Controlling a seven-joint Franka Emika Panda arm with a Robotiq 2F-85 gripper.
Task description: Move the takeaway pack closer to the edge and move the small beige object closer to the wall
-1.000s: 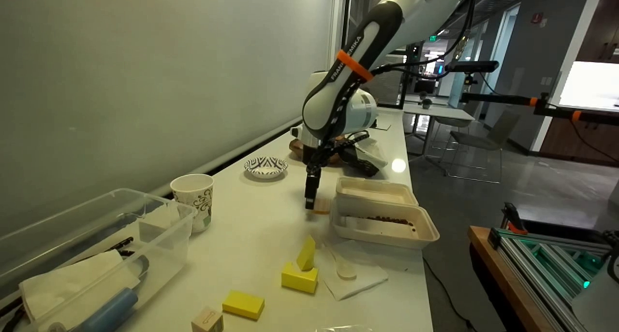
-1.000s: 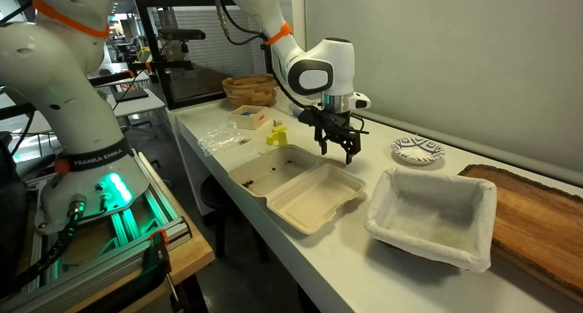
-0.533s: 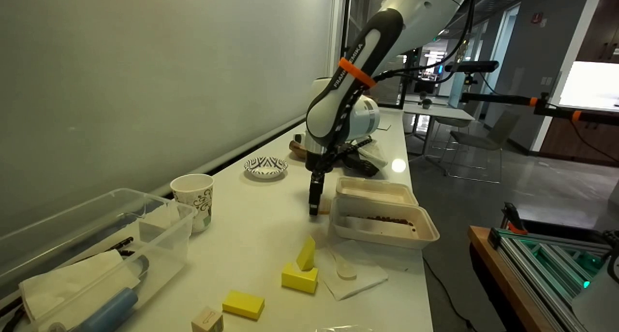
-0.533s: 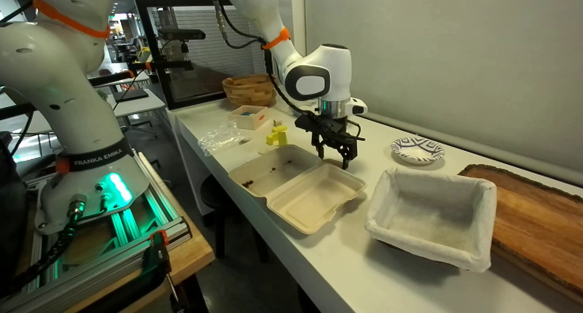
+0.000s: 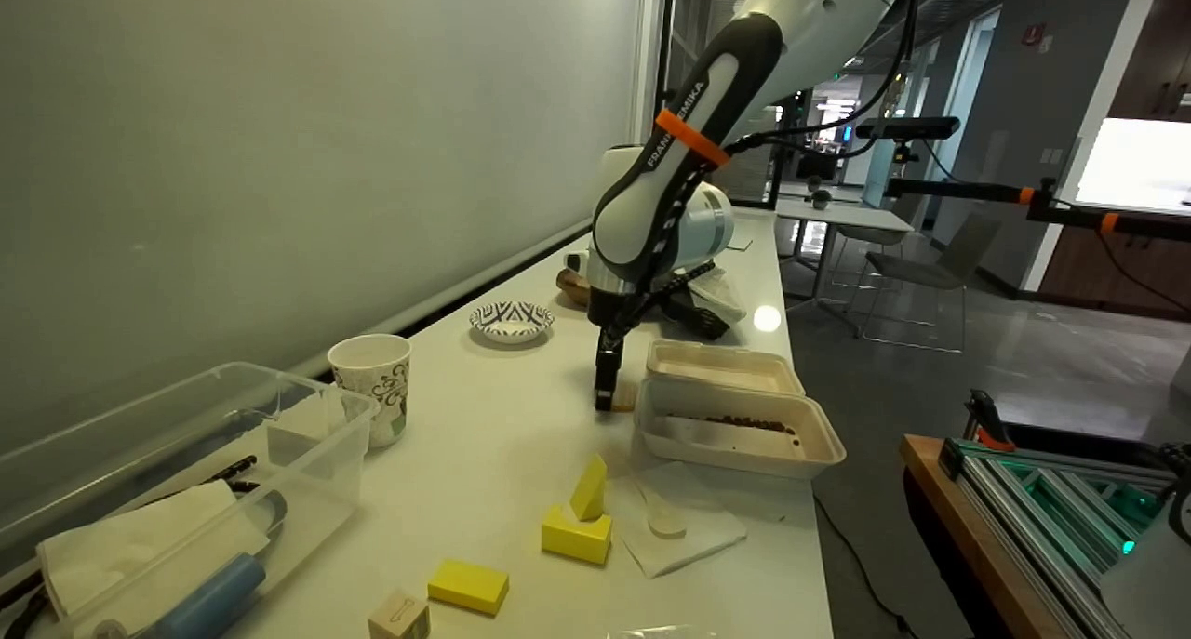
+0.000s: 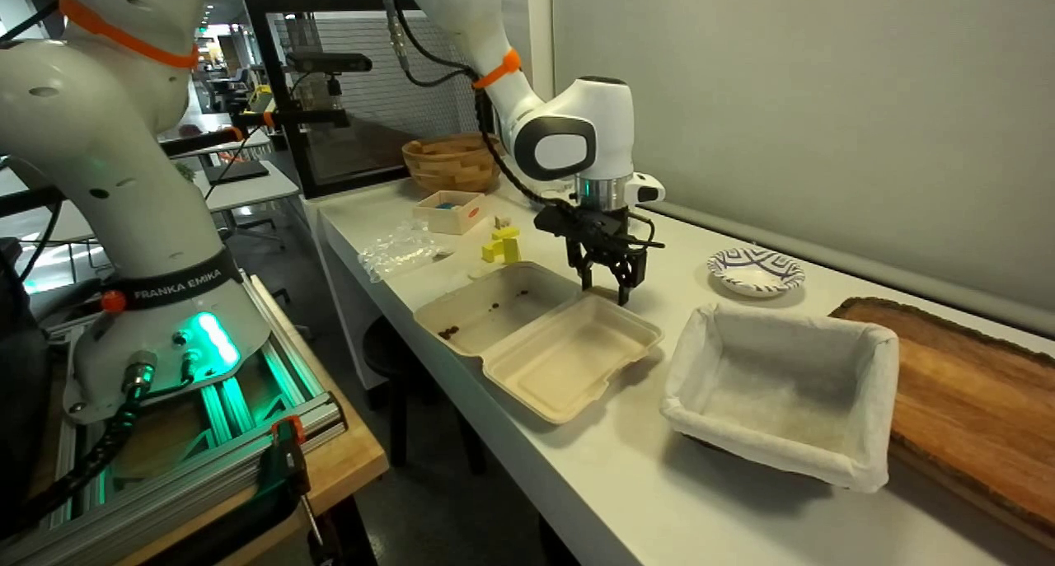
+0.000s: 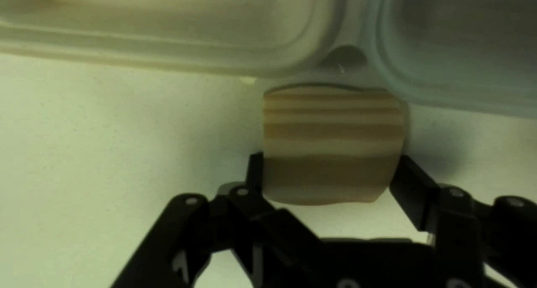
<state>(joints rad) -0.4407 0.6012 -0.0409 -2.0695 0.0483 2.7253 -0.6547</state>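
The small beige object is a striped wooden piece lying against the near side of the takeaway pack; it also shows in both exterior views, partly behind the fingers. My gripper has a finger at each side of it and is closing on it, low at the counter. The takeaway pack is an open cream two-part tray with brown bits in one half; it shows in the wrist view too. It lies by the counter's edge. The grey wall runs along the opposite side.
Yellow blocks and a napkin with a spoon lie beside the pack. A patterned bowl, cup and clear bin stand toward the wall. A cloth-lined basket and wooden board stand nearby.
My gripper has come down around the small beige object, and its fingers are drawing together toward it. The takeaway pack has not moved.
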